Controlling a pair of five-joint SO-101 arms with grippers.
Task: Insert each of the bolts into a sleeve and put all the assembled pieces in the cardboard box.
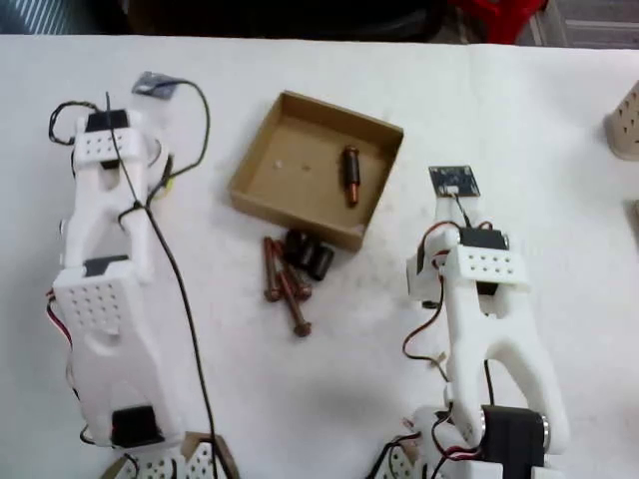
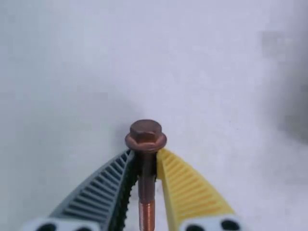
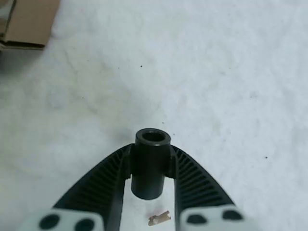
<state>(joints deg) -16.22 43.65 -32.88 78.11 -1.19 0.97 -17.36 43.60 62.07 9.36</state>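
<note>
My left gripper (image 2: pixel 147 156) is shut on a copper bolt (image 2: pixel 146 136), clamped by the shank between a grey and a yellow finger, hex head pointing outward over bare table. My right gripper (image 3: pixel 150 151) is shut on a black sleeve (image 3: pixel 150 163) whose open bore faces outward. In the high view the left arm (image 1: pixel 105 200) lies along the table's left side and the right arm (image 1: pixel 484 289) stands at the right. Between them sits the cardboard box (image 1: pixel 260 175) holding one assembled piece (image 1: pixel 350 175). In front of the box lie three loose bolts (image 1: pixel 285 284) and three sleeves (image 1: pixel 310 254).
A black cable (image 1: pixel 185 299) runs from the left arm down across the table. A pale object (image 1: pixel 624 125) stands at the right edge. A corner of the box (image 3: pixel 29 21) shows in the right wrist view. White tabletop lies open between the arms.
</note>
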